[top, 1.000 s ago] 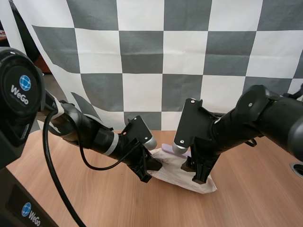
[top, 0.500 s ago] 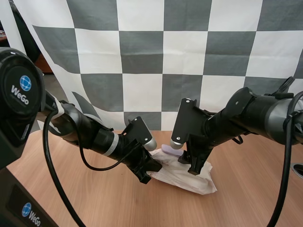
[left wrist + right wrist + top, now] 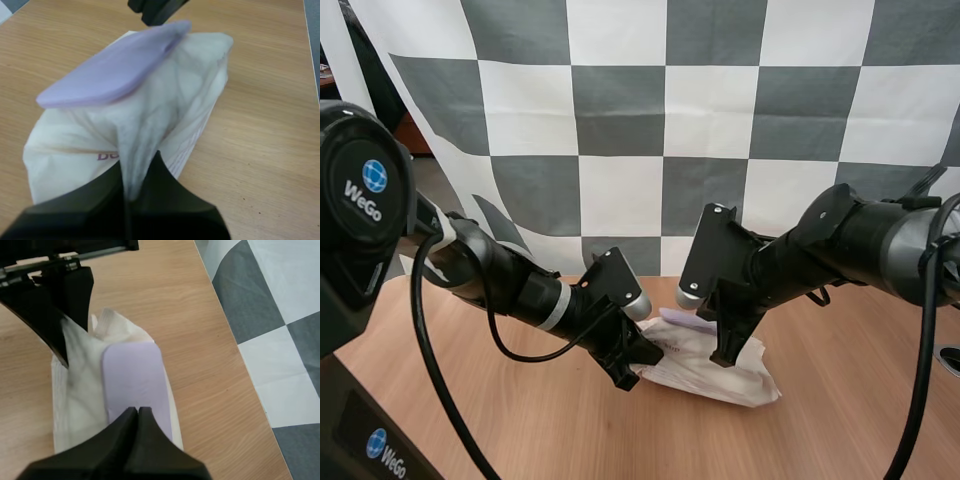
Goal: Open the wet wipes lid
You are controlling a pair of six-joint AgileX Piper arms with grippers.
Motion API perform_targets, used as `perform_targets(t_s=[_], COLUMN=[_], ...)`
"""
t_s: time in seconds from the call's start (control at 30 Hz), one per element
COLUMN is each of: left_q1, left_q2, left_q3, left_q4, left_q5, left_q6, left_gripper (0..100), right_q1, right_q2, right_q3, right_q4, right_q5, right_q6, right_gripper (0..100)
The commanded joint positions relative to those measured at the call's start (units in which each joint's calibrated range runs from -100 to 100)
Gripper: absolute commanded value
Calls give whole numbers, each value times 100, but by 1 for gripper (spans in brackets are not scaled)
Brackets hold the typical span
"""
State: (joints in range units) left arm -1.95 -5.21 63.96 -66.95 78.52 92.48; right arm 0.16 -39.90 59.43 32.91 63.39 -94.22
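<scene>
Left gripper (image 3: 136, 176) pinches the limp, light wet wipes pack (image 3: 196, 100); right gripper (image 3: 136, 413) is shut beside the stiff lavender lid (image 3: 132, 376) at its edge, not holding it.

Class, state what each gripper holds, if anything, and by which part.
Left gripper pinches the wet wipes pack by its end wrapper. Right gripper sits at the edge of the lilac lid; it does not hold the lid.

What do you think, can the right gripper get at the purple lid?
Probably yes: the right gripper is shut right beside the purple lid; the left gripper holds only the pack.
</scene>
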Motion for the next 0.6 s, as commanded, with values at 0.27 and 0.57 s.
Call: perform_targets(t_s=[0.27, 0.57], left_q1=[-3, -3], left_q2=[-4, -4], left_q3=[0, 0], left_q4=[103, 164], left_q5=[22, 22], left_q6=[87, 87], left_gripper=[0, 0], right_q1=[5, 5], right_q2=[-37, -292], right_q3=[-3, -3], right_q4=[-116, -687], right_q5=[740, 1126], right_q6=[40, 378], right_gripper=[0, 100])
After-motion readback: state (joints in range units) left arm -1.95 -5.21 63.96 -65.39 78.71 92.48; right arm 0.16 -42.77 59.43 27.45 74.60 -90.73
